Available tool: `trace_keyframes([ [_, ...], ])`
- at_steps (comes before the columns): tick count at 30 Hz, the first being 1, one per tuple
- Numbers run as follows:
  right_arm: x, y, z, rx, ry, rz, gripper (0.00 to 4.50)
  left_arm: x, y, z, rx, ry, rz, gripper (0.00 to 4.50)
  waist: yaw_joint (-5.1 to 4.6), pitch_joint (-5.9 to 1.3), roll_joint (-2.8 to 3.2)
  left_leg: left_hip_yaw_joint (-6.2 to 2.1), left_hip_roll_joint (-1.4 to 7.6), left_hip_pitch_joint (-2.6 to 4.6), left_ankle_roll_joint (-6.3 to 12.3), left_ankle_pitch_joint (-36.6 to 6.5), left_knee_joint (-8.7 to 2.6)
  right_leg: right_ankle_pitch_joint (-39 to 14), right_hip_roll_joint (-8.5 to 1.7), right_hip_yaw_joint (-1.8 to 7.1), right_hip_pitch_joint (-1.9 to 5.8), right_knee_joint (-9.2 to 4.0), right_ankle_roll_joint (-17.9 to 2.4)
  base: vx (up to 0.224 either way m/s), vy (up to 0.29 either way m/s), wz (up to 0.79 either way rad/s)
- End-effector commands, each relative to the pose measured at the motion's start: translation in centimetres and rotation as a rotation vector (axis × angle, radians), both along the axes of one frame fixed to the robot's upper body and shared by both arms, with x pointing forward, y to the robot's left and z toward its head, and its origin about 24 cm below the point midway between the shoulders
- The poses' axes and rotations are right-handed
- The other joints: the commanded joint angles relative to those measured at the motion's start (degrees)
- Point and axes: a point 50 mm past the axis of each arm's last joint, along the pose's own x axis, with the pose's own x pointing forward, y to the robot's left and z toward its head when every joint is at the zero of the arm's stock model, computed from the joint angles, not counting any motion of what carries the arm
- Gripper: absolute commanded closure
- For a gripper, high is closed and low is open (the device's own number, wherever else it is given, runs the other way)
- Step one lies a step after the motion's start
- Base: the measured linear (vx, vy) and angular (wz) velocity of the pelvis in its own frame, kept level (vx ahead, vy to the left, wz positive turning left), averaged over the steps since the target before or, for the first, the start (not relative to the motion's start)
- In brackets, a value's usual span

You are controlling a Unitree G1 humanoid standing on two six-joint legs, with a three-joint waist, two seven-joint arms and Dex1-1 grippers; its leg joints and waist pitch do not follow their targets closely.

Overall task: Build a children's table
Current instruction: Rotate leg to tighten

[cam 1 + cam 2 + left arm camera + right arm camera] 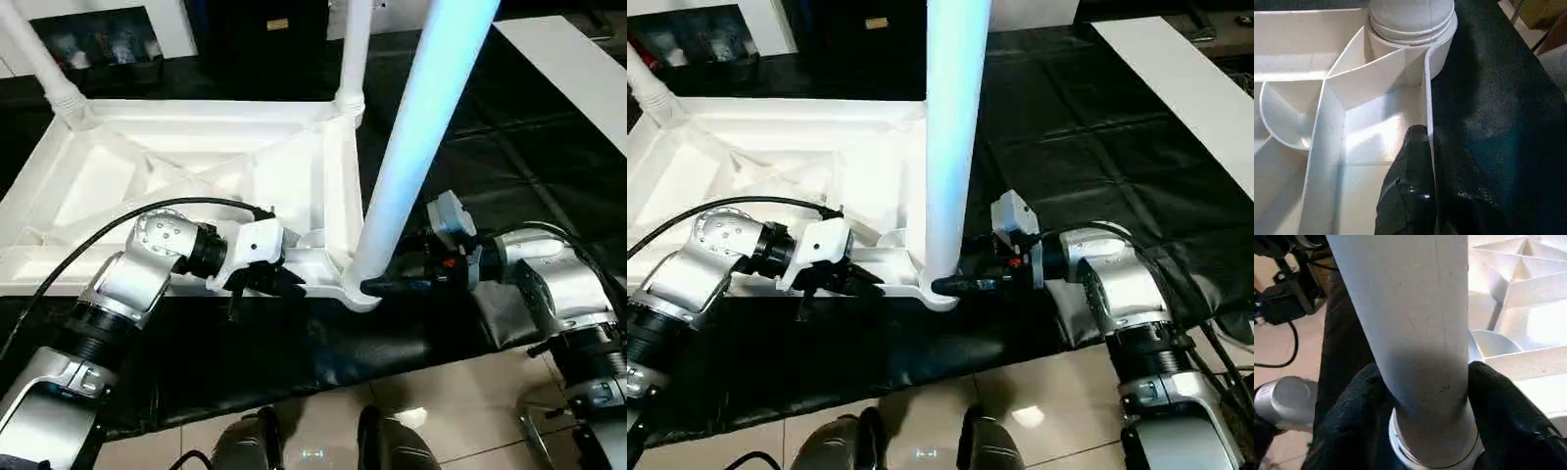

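The children's table (pixel 196 186) is seen upside down on the black-covered work table (pixel 490 147), its ribbed underside turned upward. At the far left corner a white leg (pixel 39 59) is seated in its round socket and rises out of the picture; a second far leg (pixel 355 49) is seen further right, upright in its own socket.

The left gripper (pixel 266 279) is placed at the table top's near edge, just left of the near right corner. In the left wrist view its black fingers (pixel 1410 186) are seen closed on the thin outer rim wall (pixel 1427 98) of the top, one finger inside the rim and the other outside against the black cover.

At the near right corner, a third leg (pixel 421 137) is stood in the corner socket (pixel 358 289), slightly tilted. The right gripper (pixel 392 286) is reached in from the right at the foot of this leg. In the right wrist view its two black fingers (pixel 1503 401) are seen on either side of the leg, pressed against it just above the socket collar.

Further right, a white panel (pixel 578 69) is laid on the black cover, well apart from the table.
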Motion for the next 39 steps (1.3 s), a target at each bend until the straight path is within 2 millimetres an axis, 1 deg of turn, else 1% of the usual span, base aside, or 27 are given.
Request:
trace_keyframes([
  [1,0.0,0.3,0.0,-0.013,-0.009,0.041,2.17,-0.2,-0.7,-0.2,0.025,0.012,-0.067,4.50,-0.31,-4.96,-0.84,-2.33,4.99,2.32,6.18,-10.11,-3.62,-17.82,-3.93,3.05,3.15,-2.73,-14.62,0.000,0.000,0.00],
  [5,-0.1,0.4,-0.1,-0.012,-0.001,0.059,2.39,-0.1,-0.8,-0.3,0.014,0.013,-0.066,4.50,-0.25,-5.01,-0.92,-2.32,4.97,2.20,6.63,-9.32,-3.54,-16.56,-3.96,3.06,3.26,-2.54,-14.89,0.000,0.000,0.00],
  [8,-0.3,0.4,-0.1,-0.007,0.015,0.073,2.50,-0.1,-0.9,-0.3,-0.014,0.020,-0.049,4.50,-0.20,-4.95,-0.92,-2.33,4.97,2.20,6.71,-9.55,-3.56,-17.29,-3.98,3.03,3.26,-2.62,-14.77,0.000,0.000,0.00],
  [12,-0.6,0.9,-0.2,0.044,0.047,-0.003,2.52,0.3,-1.4,-0.2,-0.075,0.021,0.044,4.50,-0.12,-4.86,-0.90,-2.34,5.05,2.31,6.60,-9.84,-3.65,-18.00,-3.89,3.05,3.14,-2.76,-14.64,0.000,0.000,0.00],
  [13,-0.5,1.7,-0.4,0.068,0.066,-0.091,2.53,0.5,-2.1,-0.2,-0.105,0.008,0.102,4.50,-0.05,-4.65,-0.88,-2.35,5.12,2.31,6.34,-10.20,-3.76,-18.71,-3.87,3.14,3.03,-2.87,-14.34,0.000,0.000,0.00],
  [15,-0.5,1.9,-0.4,0.073,0.067,-0.119,2.53,0.6,-2.3,-0.1,-0.113,0.007,0.119,4.50,-0.16,-4.57,-0.90,-2.41,5.09,2.26,5.63,-10.97,-3.91,-20.17,-3.80,3.09,2.95,-3.06,-14.07,0.000,0.000,0.00],
  [16,-0.3,2.5,-0.6,0.087,0.083,-0.185,2.53,0.7,-2.8,-0.1,-0.129,0.001,0.154,4.50,-0.45,-4.48,-1.03,-2.78,4.79,2.02,4.43,-13.06,-4.00,-24.86,-4.28,2.93,3.28,-3.55,-12.44,0.000,0.000,0.00],
  [17,-0.1,3.4,-0.8,0.106,0.082,-0.266,2.53,0.9,-3.6,0.0,-0.149,-0.006,0.199,4.50,-0.72,-4.13,-0.91,-2.81,5.03,2.24,3.37,-14.31,-4.31,-26.39,-4.04,3.15,2.77,-3.78,-11.68,0.000,0.000,0.00],
  [18,-0.1,3.4,-0.8,0.106,0.082,-0.266,2.53,0.9,-3.6,0.0,-0.149,-0.006,0.199,4.50,-0.88,-4.11,-0.87,-2.91,4.90,2.36,2.86,-15.40,-4.33,-27.75,-4.04,3.06,2.62,-3.96,-11.44,0.000,0.000,0.00],
  [19,0.1,4.2,-0.9,0.128,0.092,-0.331,2.53,1.1,-4.3,0.1,-0.167,-0.013,0.242,4.50,-1.41,-4.09,-0.99,-3.23,4.77,2.03,1.82,-16.28,-4.50,-29.27,-4.30,2.94,3.09,-4.03,-10.67,0.000,0.000,0.00],
  [20,0.1,4.2,-0.9,0.128,0.092,-0.331,2.53,1.1,-4.3,0.1,-0.167,-0.013,0.242,4.50,-1.61,-4.12,-0.95,-3.36,4.70,1.98,1.57,-16.48,-4.48,-29.66,-4.38,2.87,3.07,-4.05,-10.50,0.000,0.000,0.00],
  [21,0.4,5.2,-1.0,0.157,0.082,-0.418,2.53,1.4,-5.3,0.3,-0.186,-0.022,0.286,4.50,-1.87,-4.09,-1.06,-3.42,4.60,1.89,1.57,-16.80,-4.51,-30.18,-4.35,2.82,3.13,-4.23,-10.04,0.000,0.000,0.00],
  [22,0.7,6.3,-1.0,0.181,0.084,-0.489,2.53,1.7,-6.1,0.6,-0.209,-0.033,0.344,4.50,-2.31,-3.98,-0.44,-3.45,4.56,2.19,1.05,-17.90,-4.49,-31.01,-4.32,2.85,2.70,-4.56,-9.49,0.000,0.000,0.00],
  [23,0.9,7.1,-1.0,0.198,0.088,-0.543,2.53,2.0,-6.8,0.8,-0.226,-0.041,0.390,4.50,-2.68,-3.97,-0.69,-3.28,4.57,2.16,0.74,-18.13,-4.51,-30.77,-4.22,2.91,2.65,-4.51,-9.41,0.000,0.000,0.00],
  [24,1.0,7.7,-1.0,0.207,0.092,-0.582,2.53,2.2,-7.3,0.9,-0.232,-0.047,0.423,4.50,-2.97,-3.94,-0.75,-3.39,4.42,2.22,0.52,-18.45,-4.42,-31.47,-4.29,2.83,2.50,-4.77,-9.27,0.000,0.000,0.00],
  [25,1.2,8.5,-0.9,0.219,0.103,-0.643,2.53,2.5,-8.1,1.1,-0.239,-0.058,0.477,4.50,-3.11,-4.00,-0.87,-3.38,4.36,2.20,0.56,-18.13,-4.39,-31.59,-4.28,2.82,2.59,-4.77,-8.99,0.000,0.000,0.00],
  [26,1.5,9.3,-0.9,0.220,0.105,-0.695,2.53,2.6,-8.7,1.1,-0.247,-0.057,0.516,4.50,-3.24,-4.03,-0.57,-3.30,4.34,2.36,0.64,-17.92,-4.40,-31.27,-4.08,2.77,2.33,-4.95,-8.70,0.000,0.000,0.00],
  [28,1.8,10.1,-0.8,0.235,0.118,-0.761,2.53,2.9,-9.3,1.3,-0.258,-0.077,0.575,4.50,-3.41,-4.04,-0.55,-3.27,4.32,2.22,1.03,-17.63,-4.48,-29.59,-3.94,2.78,2.37,-4.83,-8.85,0.000,0.000,0.00],
  [30,2.1,10.7,-0.7,0.252,0.132,-0.815,2.53,3.1,-9.8,1.5,-0.264,-0.092,0.618,4.50,-3.34,-4.14,-0.56,-3.24,4.24,2.27,1.48,-17.61,-4.40,-28.26,-3.92,2.72,2.42,-4.85,-8.92,0.000,0.000,0.00],
  [31,2.4,11.0,-0.6,0.290,0.158,-0.880,1.97,3.0,-10.1,1.6,-0.265,-0.104,0.632,4.50,-3.31,-4.28,-0.38,-3.09,4.27,2.12,1.93,-16.72,-4.42,-26.14,-3.89,2.85,2.50,-4.72,-9.24,0.000,0.000,0.00],
  [32,2.5,11.0,-0.6,0.300,0.163,-0.894,1.83,3.0,-10.1,1.7,-0.265,-0.106,0.630,4.50,-3.29,-4.24,-0.36,-3.11,4.26,2.06,2.15,-16.53,-4.46,-25.48,-3.88,2.81,2.51,-4.69,-9.36,0.000,0.000,0.00],
  [33,2.5,10.8,-0.6,0.314,0.161,-0.901,1.83,2.9,-9.9,1.7,-0.259,-0.112,0.615,4.50,-3.23,-4.33,-0.42,-3.13,4.23,2.06,2.31,-16.23,-4.48,-24.76,-3.79,2.71,2.64,-4.60,-9.41,0.000,0.000,0.00],
  [34,2.5,10.7,-0.6,0.315,0.153,-0.895,1.79,2.9,-9.7,1.7,-0.255,-0.116,0.606,4.50,-3.18,-4.51,-0.43,-3.04,4.22,1.89,3.19,-14.79,-4.46,-21.39,-3.77,2.72,2.97,-4.22,-10.12,0.000,0.000,0.00],
  [36,2.4,10.3,-0.6,0.311,0.130,-0.867,1.54,2.8,-9.3,1.5,-0.239,-0.127,0.581,4.50,-3.17,-4.67,-0.40,-2.88,4.22,1.73,4.27,-12.57,-4.31,-17.30,-3.72,2.78,3.15,-3.76,-11.25,0.000,0.000,0.00],
  [37,2.2,10.0,-0.7,0.307,0.115,-0.852,1.41,2.7,-9.0,1.4,-0.226,-0.128,0.574,4.50,-3.04,-4.97,-0.20,-2.79,4.17,1.69,5.01,-11.48,-4.14,-15.24,-3.75,2.73,3.39,-3.54,-12.05,0.000,0.000,0.00],
  [38,2.0,8.9,-0.9,0.280,0.080,-0.813,1.29,2.4,-8.2,1.1,-0.213,-0.126,0.538,4.50,-3.08,-4.97,-0.30,-2.75,4.10,1.52,5.44,-11.02,-4.09,-14.59,-3.75,2.71,3.54,-3.48,-12.25,0.000,0.000,0.00],
  [39,2.0,8.6,-0.9,0.275,0.073,-0.808,1.29,2.4,-8.1,1.0,-0.210,-0.122,0.537,4.50,-2.95,-5.04,-0.33,-2.74,4.12,1.47,6.19,-10.15,-3.96,-13.33,-3.78,2.69,3.71,-3.30,-12.59,0.000,0.000,0.00],
])
